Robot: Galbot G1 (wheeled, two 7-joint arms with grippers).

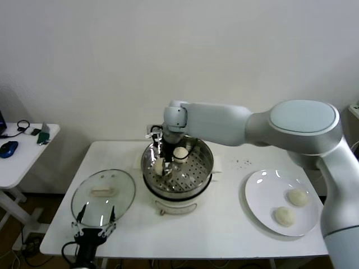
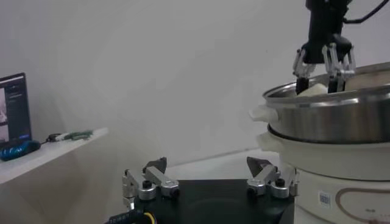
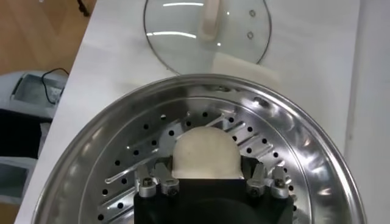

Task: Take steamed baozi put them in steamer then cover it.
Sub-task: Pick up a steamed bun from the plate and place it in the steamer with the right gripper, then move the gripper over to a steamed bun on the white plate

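Baozi (image 1: 180, 153) down inside the steamer (image 1: 199, 174), sitting on the perforated floor slightly left of the middle, and the right end effector (image 1: 166, 159) is right over it. From the right wrist view the bun (image 3: 204, 155) sits between the fingers (image 3: 152, 182); they flank it, partly spread, though whether they press on it I cannot tell. A second pale bun (image 1: 159, 166) shows just beside the fingers in the basket. Steamer stands mid-counter (image 1: 224, 230). Two more baozi (image 1: 297, 196) wait on the white plate (image 1: 261, 190), off to the robot's right. The glass cover (image 1: 104, 197) lies flat on the counter to the left of the steamer, handle up. The left end effector (image 1: 95, 224) hangs at the counter's front edge by the cover, jaws wide, holding nothing.
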